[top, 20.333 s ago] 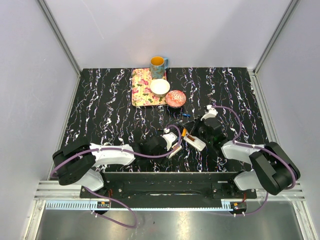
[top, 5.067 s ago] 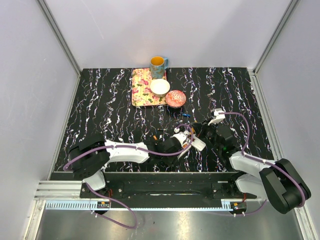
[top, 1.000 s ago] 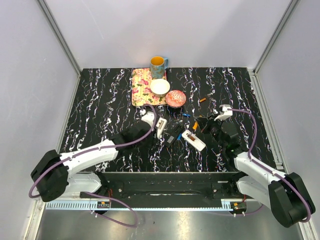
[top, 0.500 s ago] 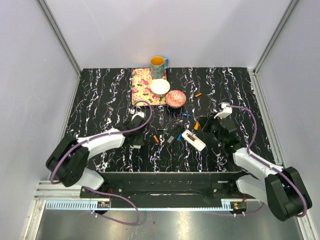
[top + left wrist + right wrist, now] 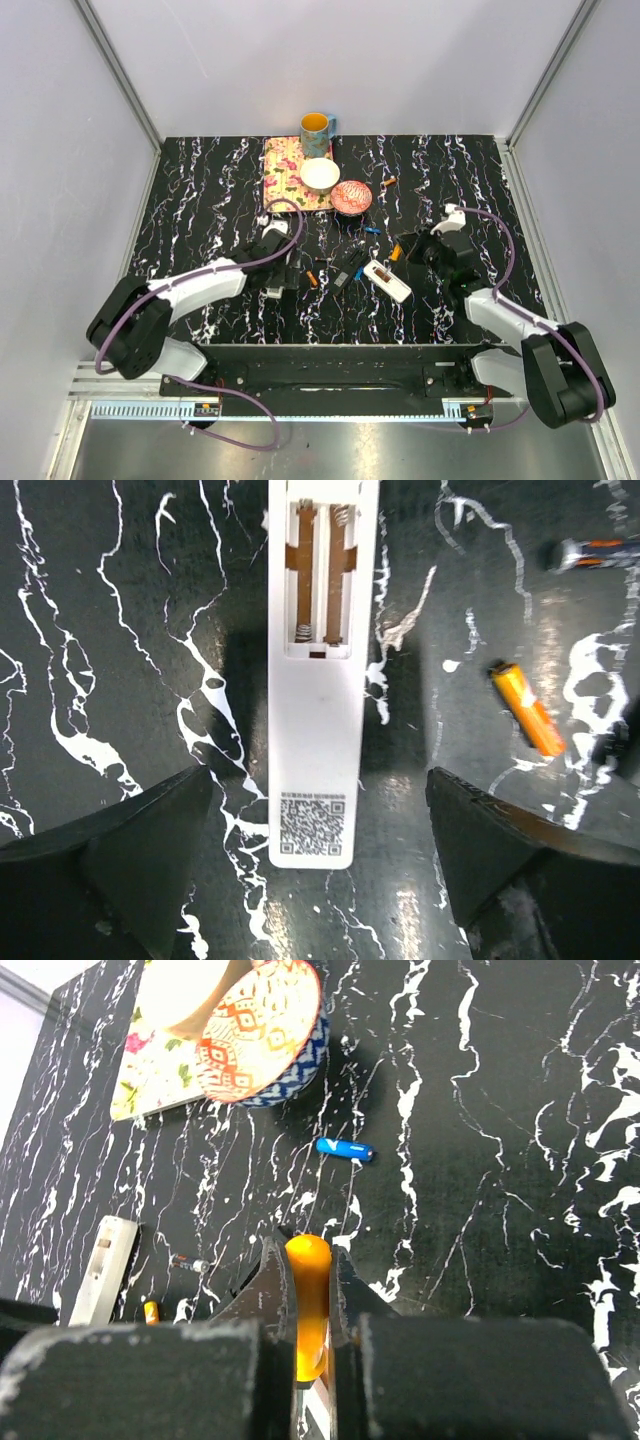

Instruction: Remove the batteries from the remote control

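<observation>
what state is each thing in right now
left tool: open, a finger on either side of the remote
right tool: shut on an orange item, battery or not unclear
remote: back up, cover off, battery bay empty
second remote: lying flat, bay contents unclear
orange battery: loose, lying on the table
blue battery: loose, lying on the table

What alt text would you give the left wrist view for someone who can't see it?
A white remote lies back-up on a black marbled table, its battery compartment open and empty. An orange battery lies to its right, and the open left gripper hangs over the remote's near end.
</observation>
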You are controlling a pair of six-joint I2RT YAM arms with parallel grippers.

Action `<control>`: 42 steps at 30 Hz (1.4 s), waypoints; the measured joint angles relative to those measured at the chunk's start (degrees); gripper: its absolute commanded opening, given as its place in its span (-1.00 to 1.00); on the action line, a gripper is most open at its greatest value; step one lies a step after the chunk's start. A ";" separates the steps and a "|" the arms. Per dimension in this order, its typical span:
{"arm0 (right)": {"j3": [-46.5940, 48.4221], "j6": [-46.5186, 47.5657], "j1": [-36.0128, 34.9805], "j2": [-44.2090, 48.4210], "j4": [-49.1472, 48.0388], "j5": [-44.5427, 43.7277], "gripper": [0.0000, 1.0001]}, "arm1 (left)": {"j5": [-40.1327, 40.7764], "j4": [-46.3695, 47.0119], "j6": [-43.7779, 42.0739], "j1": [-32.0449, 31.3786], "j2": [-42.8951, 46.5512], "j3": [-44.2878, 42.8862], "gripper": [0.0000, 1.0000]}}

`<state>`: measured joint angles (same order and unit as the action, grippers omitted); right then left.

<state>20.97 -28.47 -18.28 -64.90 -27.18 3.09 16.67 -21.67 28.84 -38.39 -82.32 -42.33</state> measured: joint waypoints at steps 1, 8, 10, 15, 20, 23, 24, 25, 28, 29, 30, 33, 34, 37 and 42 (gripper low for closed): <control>0.28 -0.35 0.44 -0.63 0.07 0.13 -1.00 | -0.15 0.52 -0.22 0.00 1.66 0.46 0.91; 4.26 -6.75 6.16 -7.21 0.04 1.86 -1.00 | -1.40 2.93 -1.66 0.00 11.96 2.32 0.94; 5.90 -9.16 8.17 -10.91 -0.09 2.89 -1.00 | -1.95 3.98 -2.10 0.00 14.45 3.21 0.96; 9.84 -12.90 10.58 -20.72 -0.39 5.57 -0.94 | -4.57 5.75 -3.21 -0.02 19.56 6.05 0.98; 12.68 -15.28 10.91 -26.88 -0.70 7.80 -0.62 | -6.64 6.97 -3.98 -0.17 22.18 6.95 0.98; 13.97 -16.09 11.17 -28.89 -1.25 8.66 -0.34 | -7.72 7.78 -4.44 -0.26 23.52 7.34 0.98; 14.25 -16.00 11.21 -29.53 -1.29 8.66 -0.18 | -7.96 8.02 -4.57 -0.28 23.87 7.34 0.98; 14.29 -16.09 11.23 -29.90 -1.31 8.66 -0.11 | -8.11 8.28 -4.70 -0.28 24.15 7.34 0.98; 14.27 -16.28 11.26 -30.99 -1.05 8.70 0.20 | -8.59 8.55 -5.01 -0.31 24.70 7.34 0.98; 14.27 -16.35 11.28 -31.08 -0.98 8.70 0.29 | -8.66 8.52 -5.07 -0.31 24.83 7.34 0.98; 14.25 -16.41 11.28 -31.08 -0.94 8.66 0.37 | -8.74 8.55 -5.07 -0.33 24.87 7.34 0.98; 14.14 -16.70 11.30 -31.08 -1.25 8.63 0.69 | -8.92 8.61 -5.09 -0.33 24.92 7.37 0.98; 14.10 -16.61 11.32 -30.82 -1.70 8.74 0.81 | -8.98 8.70 -5.09 -0.35 24.92 7.39 0.98; 13.86 -16.55 11.34 -29.94 -1.97 8.52 0.95 | -9.25 9.40 -5.09 -0.35 25.09 7.93 0.98; 13.35 -16.24 11.39 -28.35 -1.27 8.46 0.99 | -10.21 10.01 -5.09 -0.35 25.31 8.35 0.98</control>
<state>34.33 -44.71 -6.90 -93.25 -28.45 11.55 6.46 -11.66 23.75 -38.74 -57.01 -33.98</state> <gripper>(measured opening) 0.992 0.987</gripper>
